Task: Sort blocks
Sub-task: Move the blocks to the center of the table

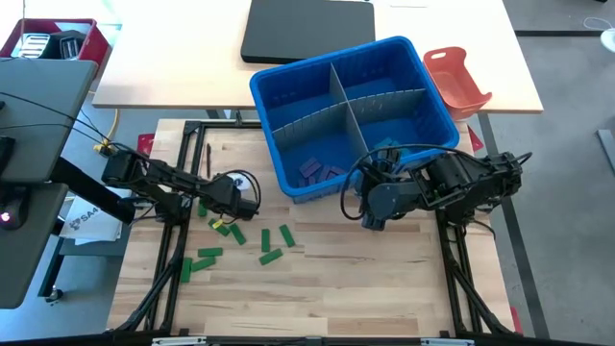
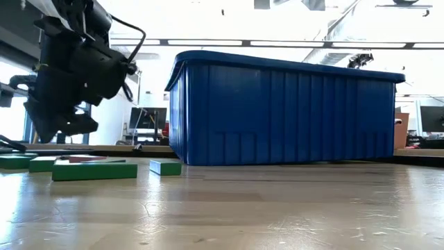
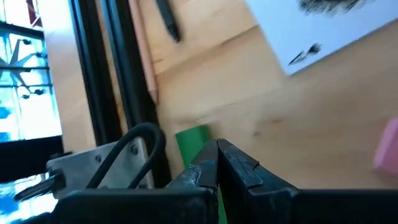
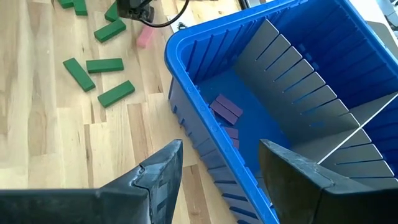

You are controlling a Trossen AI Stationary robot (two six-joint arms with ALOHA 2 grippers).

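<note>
left tool (image 1: 252,206) shut, empty, over green block (image 3: 194,144), right tool (image 4: 217,168) spread, empty, over blue bin (image 1: 279,104) rim

From the worktop-level camera the blue bin (image 2: 284,111) shows only its outer wall, so the purple blocks (image 4: 225,109) inside it are hidden there, and the left end effector (image 2: 59,125) is cut off at the top edge. In the left wrist view a green block (image 3: 194,144) is partly covered by the closed fingers (image 3: 233,165), and a pink shape (image 3: 388,146) at the edge is blurred and cut off. From above, the blocks in the bin's near-left compartment (image 1: 317,169) are too small to count.
</note>
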